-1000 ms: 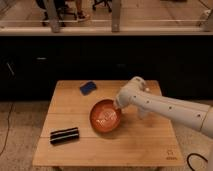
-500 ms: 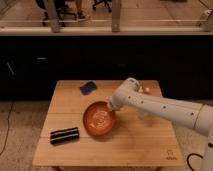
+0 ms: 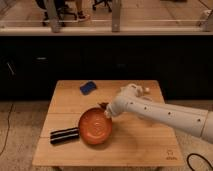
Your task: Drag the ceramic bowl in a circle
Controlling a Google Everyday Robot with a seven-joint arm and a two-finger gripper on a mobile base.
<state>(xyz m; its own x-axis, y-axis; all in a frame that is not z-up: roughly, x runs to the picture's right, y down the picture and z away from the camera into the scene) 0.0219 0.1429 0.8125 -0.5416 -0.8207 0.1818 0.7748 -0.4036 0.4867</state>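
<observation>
The ceramic bowl (image 3: 95,126) is round, shallow and orange-red with pale rings inside. It sits on the wooden table (image 3: 145,145), left of centre. My gripper (image 3: 106,111) comes in from the right on a white arm and rests at the bowl's upper right rim. A small dark red-brown lump (image 3: 102,105) shows just above the gripper.
A blue sponge-like object (image 3: 88,87) lies at the table's back left. A black oblong item (image 3: 64,135) lies left of the bowl, close to its rim. Dark cabinets stand behind the table. A cable (image 3: 197,162) lies on the floor at the right.
The bowl has slid to the left and slightly toward the front of the table, and my gripper and arm have moved left with it. The bowl is now close to the black item.
</observation>
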